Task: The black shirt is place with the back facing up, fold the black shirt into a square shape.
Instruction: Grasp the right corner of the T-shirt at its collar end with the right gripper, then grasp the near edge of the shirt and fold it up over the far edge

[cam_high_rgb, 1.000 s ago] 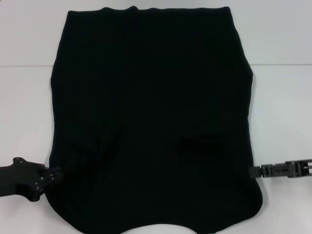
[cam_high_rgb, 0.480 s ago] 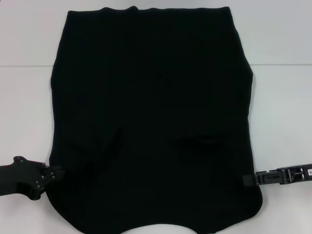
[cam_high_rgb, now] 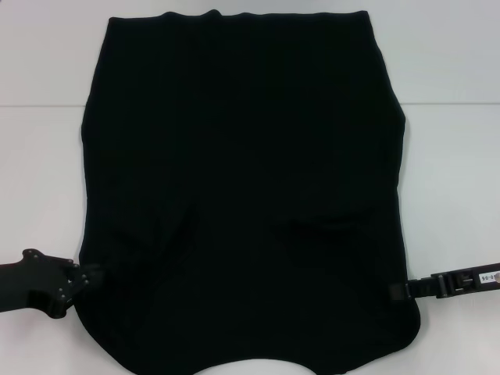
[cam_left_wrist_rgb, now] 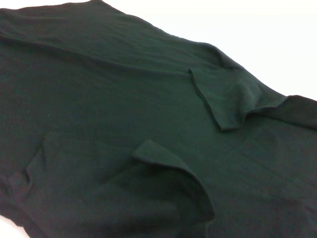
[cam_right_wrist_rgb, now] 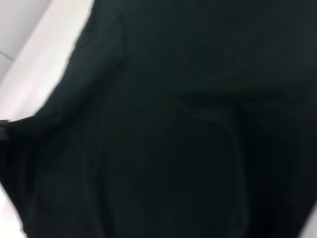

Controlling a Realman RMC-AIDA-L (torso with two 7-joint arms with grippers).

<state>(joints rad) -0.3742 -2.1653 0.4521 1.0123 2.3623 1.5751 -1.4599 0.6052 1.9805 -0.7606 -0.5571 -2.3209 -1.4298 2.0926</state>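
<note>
The black shirt (cam_high_rgb: 242,172) lies spread flat on the white table (cam_high_rgb: 457,164), covering most of the head view. Both sleeves are folded inward onto the body; their hemmed ends show in the left wrist view as one sleeve (cam_left_wrist_rgb: 228,99) and another (cam_left_wrist_rgb: 168,183). My left gripper (cam_high_rgb: 92,276) sits at the shirt's near left edge, its tip closed on the fabric. At the near right edge, my right gripper (cam_high_rgb: 398,290) reaches slightly over the cloth. The right wrist view is filled with the shirt (cam_right_wrist_rgb: 198,124) seen close up.
Bare white table shows on both sides of the shirt and beyond its far hem (cam_high_rgb: 234,14). A faint seam line crosses the table (cam_high_rgb: 39,105). The shirt's near edge runs down to the frame's bottom.
My right gripper has lowered at the shirt's right edge and is closing. The left gripper has crept slightly inward. The shirt has not shifted.
</note>
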